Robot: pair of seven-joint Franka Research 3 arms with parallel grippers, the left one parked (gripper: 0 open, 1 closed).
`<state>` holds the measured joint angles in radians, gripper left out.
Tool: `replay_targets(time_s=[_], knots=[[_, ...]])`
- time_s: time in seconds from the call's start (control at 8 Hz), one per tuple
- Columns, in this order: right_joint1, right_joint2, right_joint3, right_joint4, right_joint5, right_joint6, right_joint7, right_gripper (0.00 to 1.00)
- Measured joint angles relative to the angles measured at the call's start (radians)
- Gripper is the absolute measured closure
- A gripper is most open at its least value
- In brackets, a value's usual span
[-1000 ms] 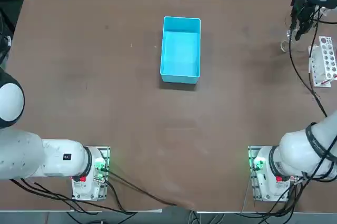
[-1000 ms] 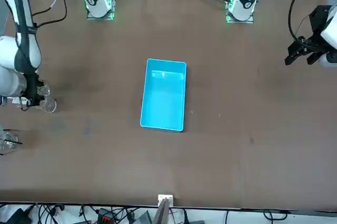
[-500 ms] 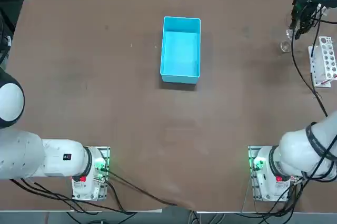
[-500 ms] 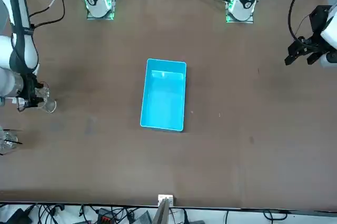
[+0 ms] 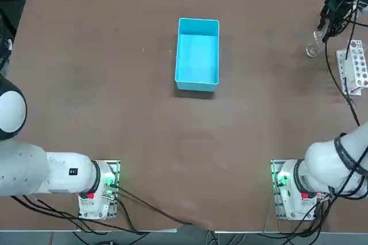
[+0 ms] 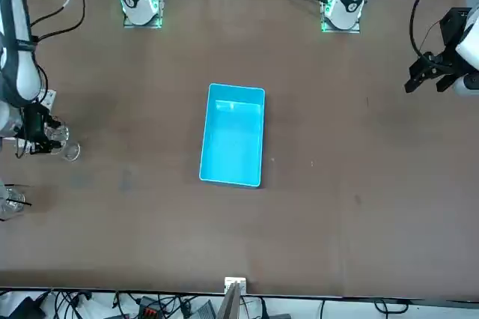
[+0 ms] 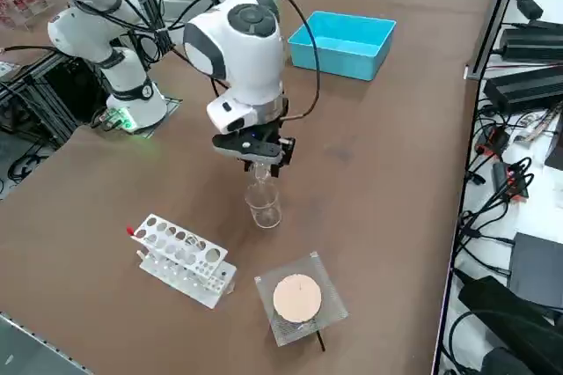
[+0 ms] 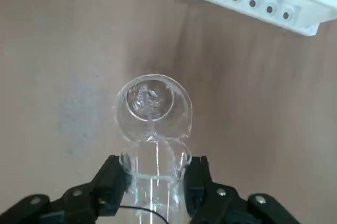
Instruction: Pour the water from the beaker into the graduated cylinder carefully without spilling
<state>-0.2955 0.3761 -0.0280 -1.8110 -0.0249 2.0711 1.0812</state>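
While claw (image 8: 155, 182) grips beaker (image 8: 154, 184), cylinder (image 8: 153, 109) holds water.

No text, label or number is readable anywhere.

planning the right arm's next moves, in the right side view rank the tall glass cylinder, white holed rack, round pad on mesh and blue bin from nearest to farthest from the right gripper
Right gripper, shut on the beaker:
1. Graduated cylinder, directly below the beaker's mouth.
2. White holed rack, toward the table's near corner.
3. Round pad on mesh, near the table's edge; close to the rack's distance, slightly farther.
4. Blue bin, far across the table.
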Motion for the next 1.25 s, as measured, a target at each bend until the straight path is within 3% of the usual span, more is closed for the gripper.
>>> replay_targets(time_s=[1.25], knots=[[0.002,0.000,0.002,0.004,-0.014,-0.001,0.000,0.40]])
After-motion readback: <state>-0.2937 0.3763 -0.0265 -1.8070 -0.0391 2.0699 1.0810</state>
